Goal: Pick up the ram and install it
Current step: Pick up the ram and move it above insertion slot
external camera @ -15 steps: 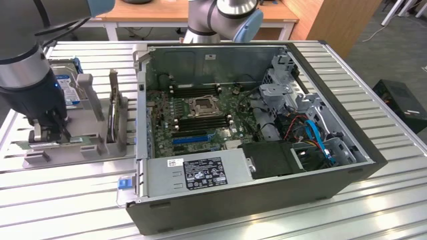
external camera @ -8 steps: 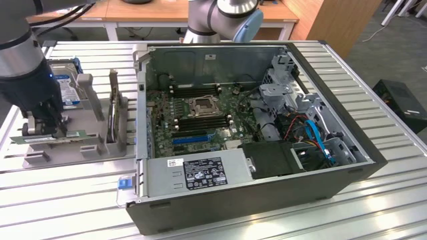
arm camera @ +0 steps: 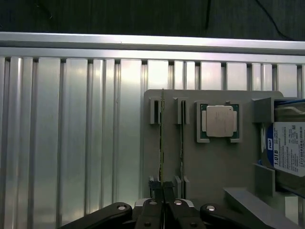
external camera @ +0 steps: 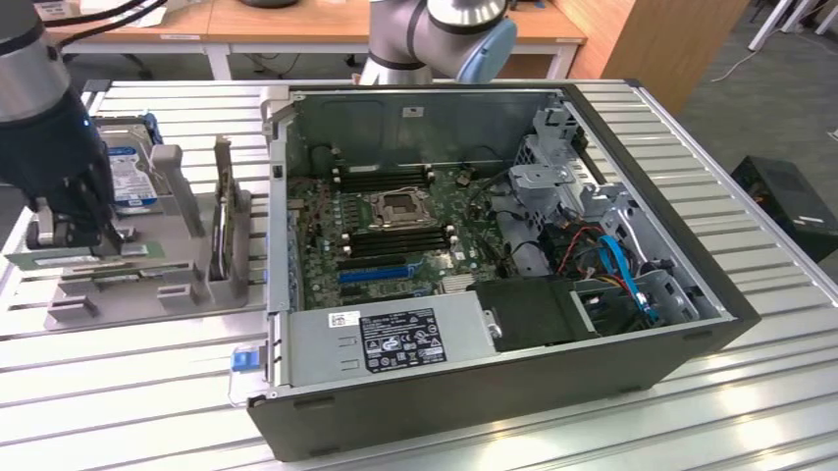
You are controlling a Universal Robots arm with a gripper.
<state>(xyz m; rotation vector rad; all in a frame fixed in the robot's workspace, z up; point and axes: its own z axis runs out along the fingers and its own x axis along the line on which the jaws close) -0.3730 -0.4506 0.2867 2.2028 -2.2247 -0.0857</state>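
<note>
Slatted aluminium table (external camera: 144, 392) carries a grey holder tray (arm camera: 214, 167) at the exterior view's left, with an open computer case (external camera: 524, 392) just beside it. From where I stand, the gripper (arm camera: 163, 190) is down over the tray, its jaws closed on the top edge of the ram (arm camera: 161, 138). The ram hangs on edge above its tray slot, just beside a second stick (arm camera: 181, 138); the CPU (arm camera: 219, 121) and hard drive (arm camera: 289, 148) lie farther along. Caution: the hold appears to sit toward one end of the stick rather than its middle, so carrying it could tilt it. Such a thin edge may also slip between the jaws. A skewed stick would likely meet its socket on the motherboard (external camera: 452, 182) off-line and fail to seat.
</note>
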